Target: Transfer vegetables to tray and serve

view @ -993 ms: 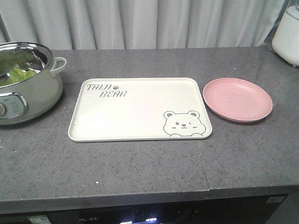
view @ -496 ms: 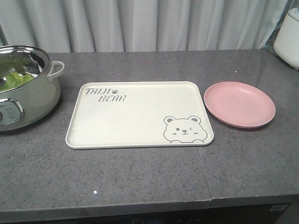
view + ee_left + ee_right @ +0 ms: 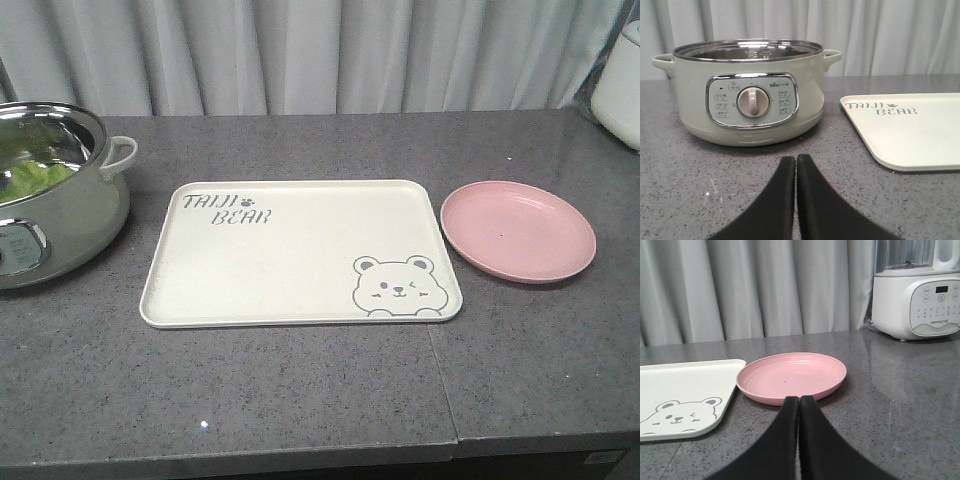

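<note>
The cream tray (image 3: 290,262) with the bear drawing lies bare in the middle of the grey counter. Green vegetables (image 3: 28,178) show inside the pale green electric pot (image 3: 60,215) at the left. In the left wrist view the pot (image 3: 747,95) stands ahead of my left gripper (image 3: 796,159), which is shut and empty, low over the counter; the tray (image 3: 920,135) lies to its right. My right gripper (image 3: 799,399) is shut and empty, its tips well short of the pink plate (image 3: 792,375). Neither gripper shows in the front view.
The round pink plate (image 3: 518,230) sits right of the tray. A white blender base (image 3: 917,302) stands at the back right of the counter. Grey curtains hang behind. The counter's front edge (image 3: 300,455) runs along the bottom of the front view.
The front view has shifted: pot, tray and plate sit slightly lower in the frame, and less of the counter's front face shows. Nothing on the counter has moved.
</note>
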